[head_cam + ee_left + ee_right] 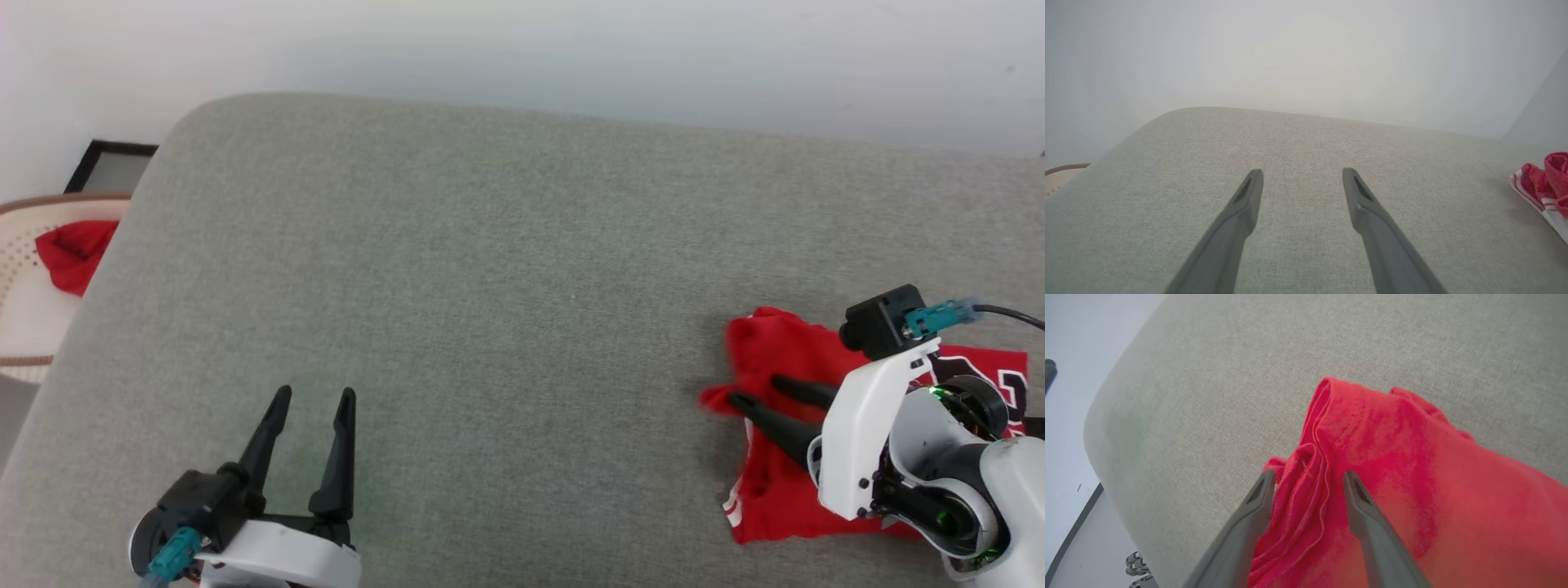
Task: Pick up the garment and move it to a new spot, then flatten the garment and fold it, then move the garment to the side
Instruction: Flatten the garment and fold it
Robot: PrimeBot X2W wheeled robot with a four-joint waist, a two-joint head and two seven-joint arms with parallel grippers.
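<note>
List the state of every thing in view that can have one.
garment: lying folded at the right of the grey surface, one edge bunched up
right pincer: open, fingers astride the bunched edge
left pincer: open, empty, over bare surface
red cloth scrap: crumpled in the pale basket, off the surface

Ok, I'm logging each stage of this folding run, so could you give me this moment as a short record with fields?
surface: grey cushion
garment: red, folded over, rumpled at its left edge, lying at the cushion's right side
right gripper: over the garment's left edge, jaws apart astride a raised fold
left gripper: open, above bare cushion, apart from the garment
off the cushion: small red cloth on a pale woven item at the left
</note>
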